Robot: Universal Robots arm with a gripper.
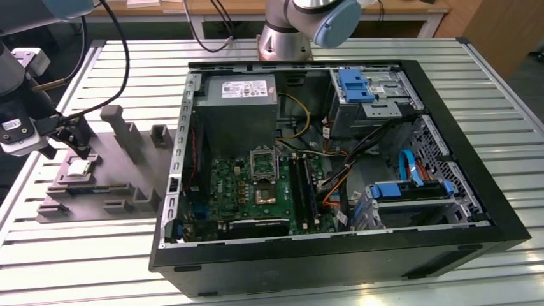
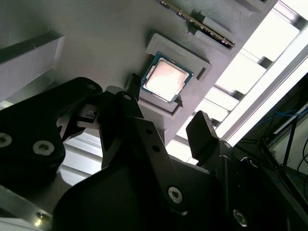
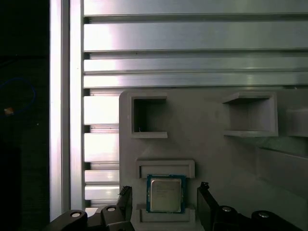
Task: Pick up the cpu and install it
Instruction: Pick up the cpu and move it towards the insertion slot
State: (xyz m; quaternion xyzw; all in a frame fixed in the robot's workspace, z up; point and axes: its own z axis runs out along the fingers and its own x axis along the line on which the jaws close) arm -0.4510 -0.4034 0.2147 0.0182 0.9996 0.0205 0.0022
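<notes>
The cpu [image 3: 166, 194] lies flat in a shallow pocket of the grey holder [image 3: 216, 154], on the slatted surface [image 1: 85, 255] beside the computer case [image 1: 340, 261]; the pincer [image 3: 165, 206] hangs directly above it, spread open and empty, one finger flanking each opposite edge

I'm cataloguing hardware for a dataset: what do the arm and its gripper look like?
The gripper is matte black: two blocky fingers on angular plates with silver round-headed screws. In the exterior view the wrist housing is pale grey-white, black cables trail from it, and the arm joint has a grey-blue cap.
</notes>
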